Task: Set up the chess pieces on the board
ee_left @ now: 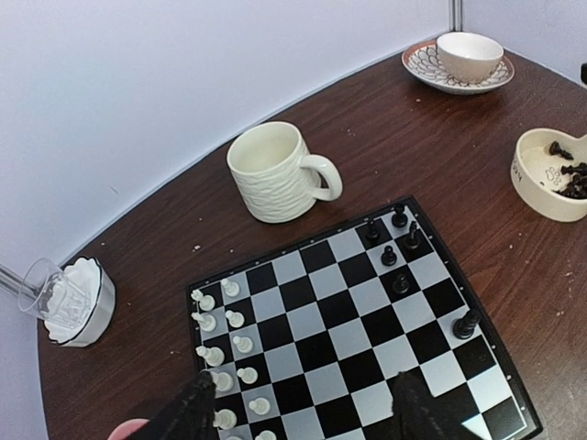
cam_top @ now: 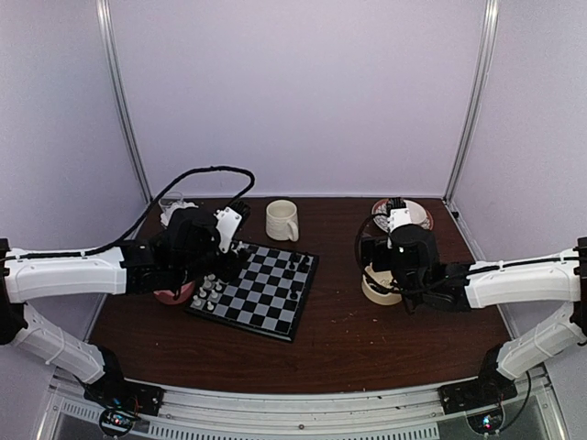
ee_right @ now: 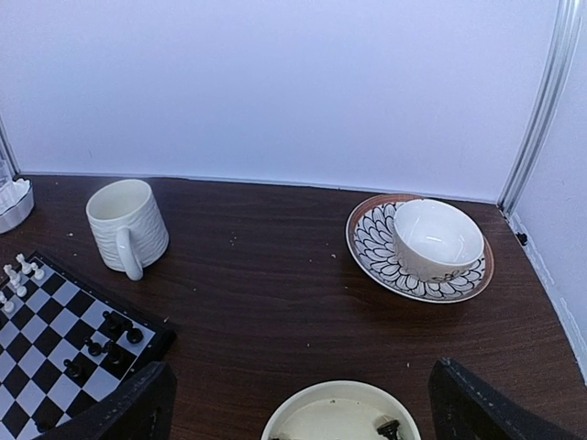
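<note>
- On the left half of the dark table, the board (ee_left: 316, 353) lies flat and turned at an angle. The white pieces (ee_left: 229, 316) stand in two files along one edge. A few black pieces (ee_left: 394, 257) stand at the opposite far corner, with one more alone by that side's rim.
- In the cream bowl (ee_left: 532, 183), right of the board, more black ones lie heaped – not yet placed.
- The left gripper (ee_left: 303, 412) hovers over the board's near side, fingers spread, nothing between them.
- The right gripper (ee_right: 303, 385) hangs above the cream bowl, jaws wide apart and empty.
- The pieces look tiny, light and hard, probably smooth – easy to tip or flick aside. Each is best pinched across its slim waist just above the base, coming straight down. Those lying sideways in the bowl will likely need singling out first.
</note>
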